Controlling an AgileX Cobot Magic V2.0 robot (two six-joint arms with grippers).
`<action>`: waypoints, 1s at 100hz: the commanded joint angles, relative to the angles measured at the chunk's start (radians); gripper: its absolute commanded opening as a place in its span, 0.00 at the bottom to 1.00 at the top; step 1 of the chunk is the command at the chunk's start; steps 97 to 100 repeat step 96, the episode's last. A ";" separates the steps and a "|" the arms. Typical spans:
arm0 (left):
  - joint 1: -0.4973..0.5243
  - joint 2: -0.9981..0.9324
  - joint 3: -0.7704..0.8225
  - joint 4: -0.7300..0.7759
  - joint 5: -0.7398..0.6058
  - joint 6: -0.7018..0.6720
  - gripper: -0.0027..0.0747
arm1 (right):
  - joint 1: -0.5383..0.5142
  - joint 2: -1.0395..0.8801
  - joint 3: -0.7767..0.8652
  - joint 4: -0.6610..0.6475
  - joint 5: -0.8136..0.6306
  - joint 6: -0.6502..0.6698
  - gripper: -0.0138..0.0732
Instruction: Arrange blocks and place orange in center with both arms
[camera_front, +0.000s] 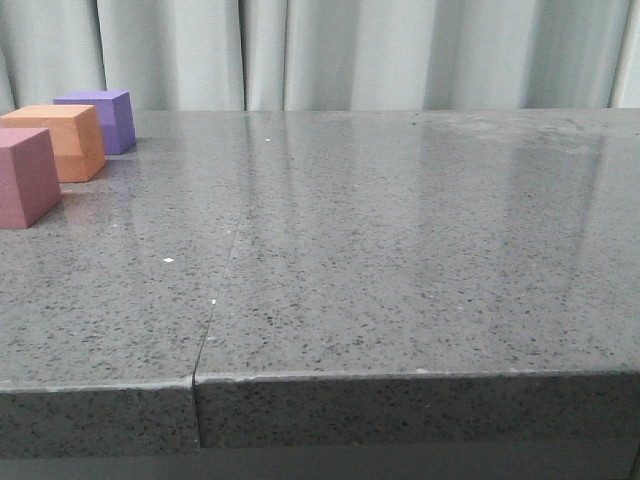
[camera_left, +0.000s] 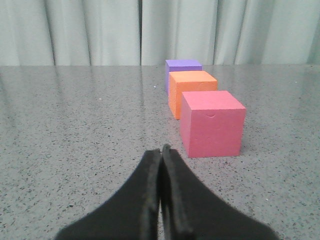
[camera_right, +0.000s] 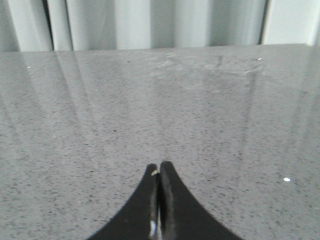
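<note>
- You see three blocks in a row at the far left of the grey speckled table (camera_front: 400, 260): the pink cube (camera_front: 25, 177) nearest the camera, the orange cube (camera_front: 60, 140) behind it, and the purple cube (camera_front: 100, 118) farthest back, close to the pale curtain (camera_front: 400, 50).
- The orange cube sits in the middle of that row, between pink and purple. From the left wrist view you can see small gaps between neighbours, though whether orange and purple touch is hard to tell.
- Your left gripper (camera_left: 161, 149) has its two black fingers pressed together with nothing between them. It sits low over the table, just short of the pink cube and a little to one side of it.
- Your right gripper (camera_right: 159, 167) is likewise closed tight and empty, over bare table.
- Neither arm shows in the front view.
</note>
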 joint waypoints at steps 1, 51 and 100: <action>0.002 -0.030 0.039 -0.011 -0.083 0.001 0.01 | -0.024 -0.034 0.019 0.004 -0.110 -0.024 0.08; 0.002 -0.028 0.039 -0.011 -0.083 0.001 0.01 | -0.090 -0.198 0.115 0.002 -0.110 0.005 0.08; 0.002 -0.028 0.039 -0.011 -0.083 0.001 0.01 | -0.090 -0.199 0.115 0.001 -0.116 0.005 0.08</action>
